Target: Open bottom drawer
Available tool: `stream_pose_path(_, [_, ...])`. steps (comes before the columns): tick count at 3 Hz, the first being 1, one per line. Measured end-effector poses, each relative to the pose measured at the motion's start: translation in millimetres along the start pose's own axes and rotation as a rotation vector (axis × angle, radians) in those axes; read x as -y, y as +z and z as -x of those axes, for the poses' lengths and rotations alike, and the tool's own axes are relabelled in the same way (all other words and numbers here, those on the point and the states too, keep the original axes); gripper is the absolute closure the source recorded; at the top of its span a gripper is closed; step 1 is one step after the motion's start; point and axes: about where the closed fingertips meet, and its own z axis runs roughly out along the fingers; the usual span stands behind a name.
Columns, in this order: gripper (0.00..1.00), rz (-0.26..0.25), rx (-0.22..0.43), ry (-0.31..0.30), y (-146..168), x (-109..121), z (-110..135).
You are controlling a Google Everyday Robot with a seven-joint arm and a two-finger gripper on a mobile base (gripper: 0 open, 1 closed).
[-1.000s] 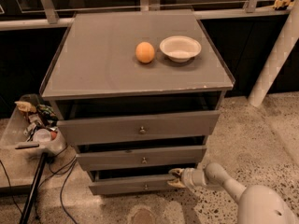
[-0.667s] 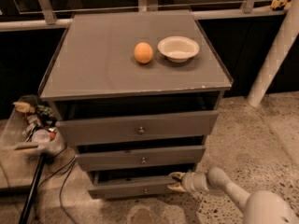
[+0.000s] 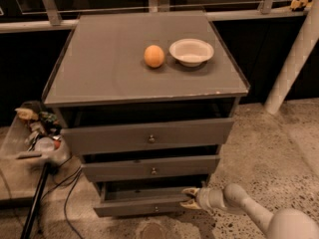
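The bottom drawer is the slimmest grey front at the foot of the cabinet, with a small knob at its centre. It stands pulled out a little, with a dark gap showing behind its top edge. My gripper is at the drawer's right end, its fingertips hooked on the top edge of the drawer front. The white arm runs off to the lower right.
The mid-sized drawer and the tallest drawer are above it. An orange and a white bowl sit on the cabinet top. Cables and a stand lie on the floor to the left. A white post stands at the right.
The bottom drawer has come out slightly further toward me, and the gripper has moved with its right end. The view has not shifted.
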Motion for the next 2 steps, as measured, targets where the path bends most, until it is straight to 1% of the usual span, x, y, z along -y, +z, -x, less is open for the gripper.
stream_pose_path(1, [1.0,0.0,0.0,0.0,-3.3,0.4,4.3])
stream_pose_path(2, [0.81,0.0,0.0,0.0,-3.3,0.4,4.3])
